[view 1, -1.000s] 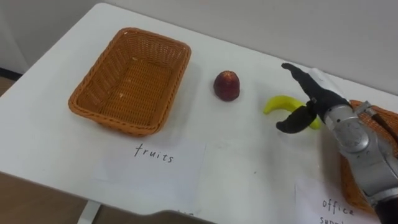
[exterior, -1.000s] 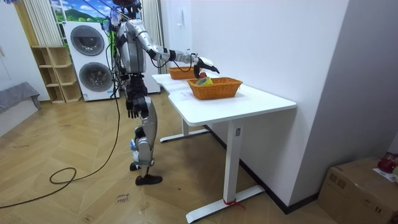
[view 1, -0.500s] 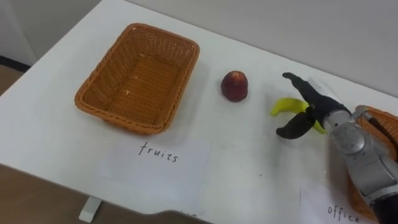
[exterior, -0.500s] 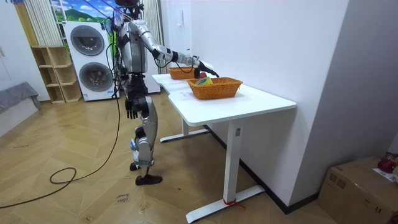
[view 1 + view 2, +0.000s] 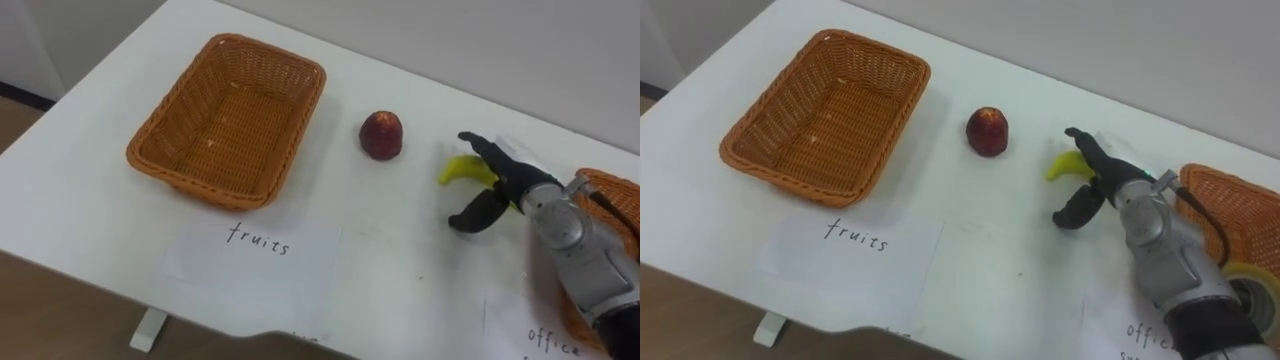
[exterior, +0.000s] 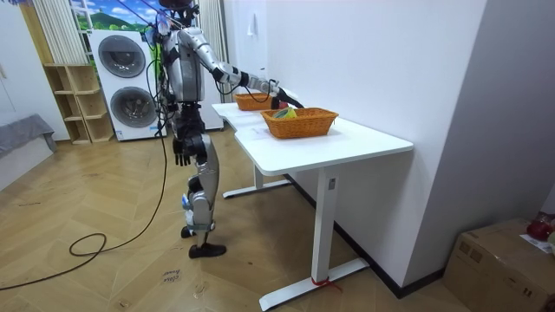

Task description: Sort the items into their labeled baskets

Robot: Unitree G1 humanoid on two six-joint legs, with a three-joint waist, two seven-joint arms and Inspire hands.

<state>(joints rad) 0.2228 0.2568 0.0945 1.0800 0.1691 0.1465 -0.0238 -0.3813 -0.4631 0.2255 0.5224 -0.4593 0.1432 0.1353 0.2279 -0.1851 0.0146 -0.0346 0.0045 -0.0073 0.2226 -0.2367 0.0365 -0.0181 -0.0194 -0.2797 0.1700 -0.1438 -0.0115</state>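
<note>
Your right hand is at the banana with its fingers spread wide, thumb on the near side, not closed on it. The banana lies on the table, between the red fruit and the right basket. Your left hand hangs by the hip, too small to read its grip.

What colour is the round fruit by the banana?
The apple is dark red; clearest in the left eye view.
</note>
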